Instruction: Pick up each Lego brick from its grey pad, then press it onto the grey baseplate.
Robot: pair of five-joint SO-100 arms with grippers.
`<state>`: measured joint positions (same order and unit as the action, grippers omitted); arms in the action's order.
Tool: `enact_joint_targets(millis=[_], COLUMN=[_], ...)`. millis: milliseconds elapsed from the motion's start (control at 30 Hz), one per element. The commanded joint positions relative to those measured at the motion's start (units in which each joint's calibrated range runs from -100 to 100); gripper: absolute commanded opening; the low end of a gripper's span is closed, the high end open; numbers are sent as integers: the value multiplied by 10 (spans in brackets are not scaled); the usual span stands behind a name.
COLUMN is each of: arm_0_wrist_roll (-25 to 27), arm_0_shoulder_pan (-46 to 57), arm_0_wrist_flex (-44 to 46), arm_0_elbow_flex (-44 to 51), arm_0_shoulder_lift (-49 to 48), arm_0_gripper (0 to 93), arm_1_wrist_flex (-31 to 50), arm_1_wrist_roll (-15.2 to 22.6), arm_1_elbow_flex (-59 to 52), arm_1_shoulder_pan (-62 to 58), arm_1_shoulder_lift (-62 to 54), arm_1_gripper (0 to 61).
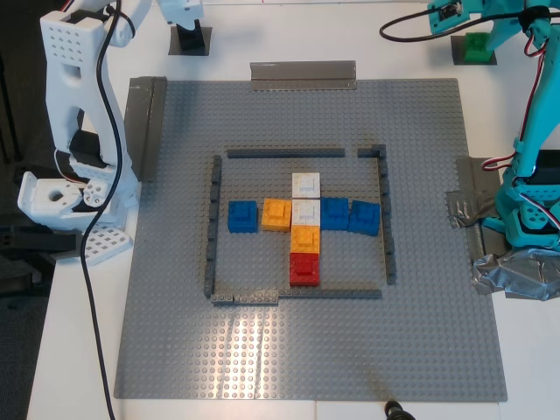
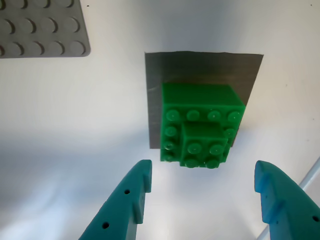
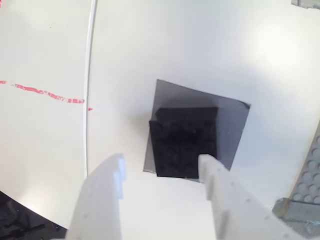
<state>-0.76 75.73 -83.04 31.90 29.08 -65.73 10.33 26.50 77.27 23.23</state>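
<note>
The green brick (image 2: 200, 127) sits on its dark grey pad (image 2: 155, 75), a smaller green piece on its top. My first gripper (image 2: 203, 175), teal, is open just above and short of it, one fingertip to each side. In the exterior view the green brick (image 1: 478, 45) is at the far right, under that gripper (image 1: 479, 24). The black brick (image 3: 184, 140) sits on its pad (image 3: 232, 120). My second gripper (image 3: 161, 162), white, hangs open over its near edge. In the exterior view the black brick (image 1: 191, 38) is at the top, left of the middle. The grey baseplate (image 1: 306, 350) fills the middle.
Inside the baseplate's thin dark wall (image 1: 284, 153) stand blue (image 1: 242, 216), orange (image 1: 276, 213), white (image 1: 305, 185) and red (image 1: 304, 268) bricks. Grey tape strips (image 1: 302, 74) edge the plate. The white arm base (image 1: 79, 201) and the teal arm base (image 1: 529, 219) flank it.
</note>
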Motion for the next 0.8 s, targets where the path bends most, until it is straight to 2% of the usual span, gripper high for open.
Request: enact_joint_targets(millis=[0, 200, 400, 767], arm_0_wrist_roll=[3, 3, 3, -1], arm_0_shoulder_pan=[0, 0, 0, 0], arm_0_wrist_flex=[-2, 0, 2, 3], arm_0_elbow_flex=[3, 3, 3, 3], arm_0_shoulder_lift=[-1, 3, 3, 3], arm_0_gripper=[231, 229, 149, 132], arm_1_wrist_flex=[12, 13, 19, 32], arm_1_wrist_roll=[-1, -1, 0, -1], arm_1_elbow_flex=[7, -12, -20, -26], arm_1_shoulder_pan=[7, 10, 5, 13], arm_1_shoulder_lift=[-27, -26, -25, -16], arm_1_gripper=[186, 187, 187, 181])
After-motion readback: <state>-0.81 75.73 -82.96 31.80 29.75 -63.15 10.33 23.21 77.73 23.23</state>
